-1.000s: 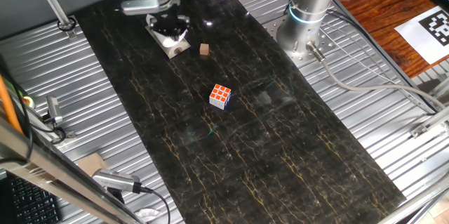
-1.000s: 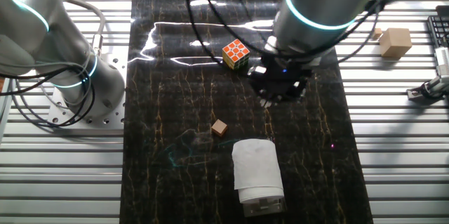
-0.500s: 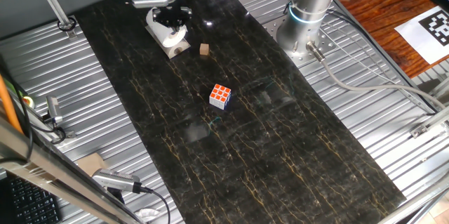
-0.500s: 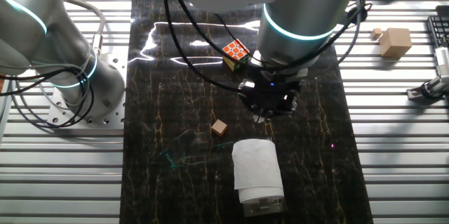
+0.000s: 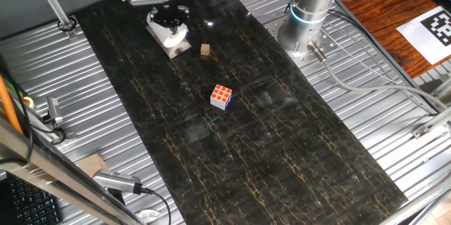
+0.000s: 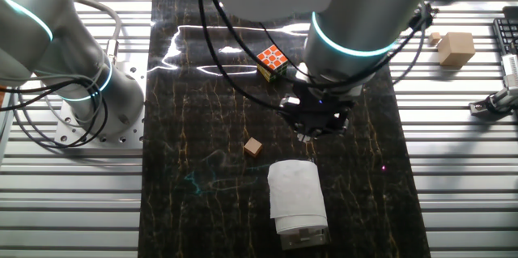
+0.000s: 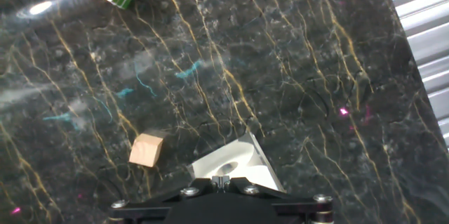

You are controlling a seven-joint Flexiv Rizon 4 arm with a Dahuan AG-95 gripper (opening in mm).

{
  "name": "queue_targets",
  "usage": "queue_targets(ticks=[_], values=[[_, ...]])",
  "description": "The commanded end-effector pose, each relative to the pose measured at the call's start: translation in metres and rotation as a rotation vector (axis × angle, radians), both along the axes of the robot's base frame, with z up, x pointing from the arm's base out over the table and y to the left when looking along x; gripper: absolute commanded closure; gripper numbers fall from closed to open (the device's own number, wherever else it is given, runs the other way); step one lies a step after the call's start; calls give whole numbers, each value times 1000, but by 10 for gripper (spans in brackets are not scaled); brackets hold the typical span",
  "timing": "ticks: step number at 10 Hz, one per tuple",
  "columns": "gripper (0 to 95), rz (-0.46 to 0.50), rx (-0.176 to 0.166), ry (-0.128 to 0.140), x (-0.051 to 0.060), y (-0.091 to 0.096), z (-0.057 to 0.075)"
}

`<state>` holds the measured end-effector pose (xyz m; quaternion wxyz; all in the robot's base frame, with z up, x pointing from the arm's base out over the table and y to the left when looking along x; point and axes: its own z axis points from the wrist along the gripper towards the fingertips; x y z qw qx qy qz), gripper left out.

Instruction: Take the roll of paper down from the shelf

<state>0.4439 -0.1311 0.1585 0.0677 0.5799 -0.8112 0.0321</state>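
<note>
- At the far end of the dark bench point(image 5: 268, 154) the roll of paper point(image 6: 296, 193) lies on its side on a small pale shelf point(image 6: 303, 236), whose edge peeks out under one end of the roll.
- Through the hand view I see one end of the roll and its hollow core at the bottom edge, just ahead of my mount.
- My gripper point(image 6: 317, 123) hangs above the bench just beside the roll's near end, apart from it and not touching; I cannot tell how wide the fingers stand, since none of the views shows the tips plainly.
- Risk, as I judge it: the roll is soft and round, so a squeeze off its middle may crush the tissue or let it roll off the shelf sideways.
- Coming down too close to the shelf could knock or drag the shelf itself.
- The small wooden block point(image 6: 253, 146) sits near the roll and could be bumped on my approach; the puzzle cube point(image 6: 273, 61) lies well apart, on the other side of my arm.
</note>
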Motion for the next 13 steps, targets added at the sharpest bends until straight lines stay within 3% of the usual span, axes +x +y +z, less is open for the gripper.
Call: queue_targets(ticks=[1,5,13], values=[[950,24,-3,-7,2,0,-1],[950,-13,2,-51,2,0,-1],[950,30,4,-76,2,0,-1]])
